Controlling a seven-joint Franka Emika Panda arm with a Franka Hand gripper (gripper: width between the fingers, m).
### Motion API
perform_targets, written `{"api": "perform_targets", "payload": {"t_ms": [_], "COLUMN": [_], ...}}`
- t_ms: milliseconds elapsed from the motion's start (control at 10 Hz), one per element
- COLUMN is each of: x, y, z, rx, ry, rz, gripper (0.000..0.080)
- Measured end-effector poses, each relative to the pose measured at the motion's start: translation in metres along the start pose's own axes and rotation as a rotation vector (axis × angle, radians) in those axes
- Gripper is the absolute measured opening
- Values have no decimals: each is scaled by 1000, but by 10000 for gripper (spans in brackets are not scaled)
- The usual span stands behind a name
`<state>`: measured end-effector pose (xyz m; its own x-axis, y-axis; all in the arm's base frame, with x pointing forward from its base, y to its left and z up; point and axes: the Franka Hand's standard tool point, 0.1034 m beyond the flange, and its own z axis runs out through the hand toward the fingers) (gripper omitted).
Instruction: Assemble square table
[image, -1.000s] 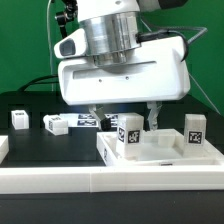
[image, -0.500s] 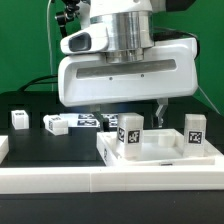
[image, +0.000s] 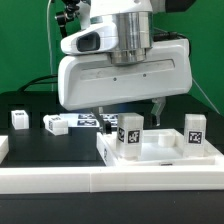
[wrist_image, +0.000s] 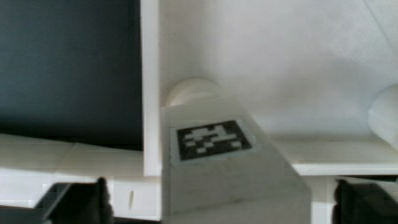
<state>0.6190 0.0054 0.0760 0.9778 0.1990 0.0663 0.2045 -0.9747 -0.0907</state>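
The tabletop (image: 160, 155) is a square slab of smooth, matte white plastic with a raised rim. It lies flat on the black worktop (image: 30, 140), near the front edge and toward the corner on the exterior view's right.

Two block legs stand upright on the tabletop. The tagged leg (image: 130, 133) is a white block with a black-and-white tag on its face. The second leg (image: 194, 130) is the same kind and stands near the slab's edge on the exterior view's right.

The gripper (image: 128, 116) hangs over the tagged leg with its jaws spread wide. One dark finger (image: 156, 110) hangs on each side of the block, with a gap showing on both sides. In the wrist view the tagged leg (wrist_image: 214, 140) sits between the gripper's (wrist_image: 222, 195) black pads (wrist_image: 79, 196) with its rounded end pointing away. The jaws pinch nothing.

Two more legs lie off the slab toward the worktop's edge on the exterior view's left. The loose leg (image: 20, 118) and the toppled leg (image: 55, 124) both lie on their sides. That makes four legs and one tabletop.

The marker board (image: 88, 121) lies flat beyond the toppled leg. A low white border wall (image: 60, 182) runs along the front edge.
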Motion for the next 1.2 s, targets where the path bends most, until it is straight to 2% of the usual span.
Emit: {"api": "perform_targets", "payload": {"t_ms": [200, 300, 600, 900, 1200], "x": [0, 0, -1, -2, -2], "y": [0, 1, 2, 4, 4], "z": [0, 0, 1, 1, 2], "rx": [0, -1, 0, 16, 17], "ry": [0, 0, 1, 17, 14], "rz": [0, 2, 66, 508, 811], "gripper": [321, 291, 291, 291, 291]}}
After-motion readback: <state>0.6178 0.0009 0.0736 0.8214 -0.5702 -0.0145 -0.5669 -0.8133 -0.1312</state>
